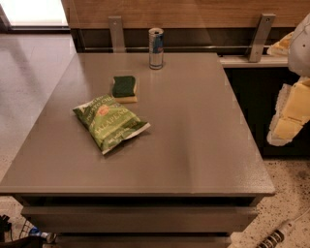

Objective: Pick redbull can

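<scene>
Hanging beside the table's right edge, the gripper (pixel 289 114) is wide open. Far to its left and farther back, the redbull can (pixel 156 48) is standing upright near the rear edge of the table (pixel 203 145). It is looking slim, stiff, smooth and probably tippy, so a squeeze across its mid-body is looking safest. Nearer, a sponge (pixel 124 87) and a chip bag (pixel 110 122) are lying close together on the smooth grey top, with speckled floor (pixel 290 179) below.

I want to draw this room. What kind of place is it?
Probably an office break area or kitchenette: a grey table holds a redbull can, a chip bag and a sponge, with a wooden panel behind. The robot's gripper hangs beside the table, at the picture's right edge.
</scene>
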Action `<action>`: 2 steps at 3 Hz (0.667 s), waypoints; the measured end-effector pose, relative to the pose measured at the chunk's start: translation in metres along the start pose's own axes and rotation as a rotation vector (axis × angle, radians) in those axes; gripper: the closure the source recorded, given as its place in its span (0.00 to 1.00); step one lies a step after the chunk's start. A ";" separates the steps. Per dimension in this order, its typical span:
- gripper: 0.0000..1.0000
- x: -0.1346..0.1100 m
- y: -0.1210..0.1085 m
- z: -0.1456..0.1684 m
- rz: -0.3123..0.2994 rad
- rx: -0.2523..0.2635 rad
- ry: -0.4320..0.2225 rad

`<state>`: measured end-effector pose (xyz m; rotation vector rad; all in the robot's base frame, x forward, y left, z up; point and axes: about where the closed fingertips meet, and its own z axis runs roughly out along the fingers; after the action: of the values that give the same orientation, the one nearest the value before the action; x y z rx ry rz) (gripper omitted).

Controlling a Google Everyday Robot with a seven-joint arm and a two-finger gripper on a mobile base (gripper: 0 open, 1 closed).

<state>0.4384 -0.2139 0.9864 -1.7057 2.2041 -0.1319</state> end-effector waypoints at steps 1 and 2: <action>0.00 0.000 0.000 0.000 0.000 0.000 0.000; 0.00 -0.001 -0.029 -0.002 0.011 0.067 -0.058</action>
<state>0.4644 -0.2214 0.9969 -1.6407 2.1422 -0.1501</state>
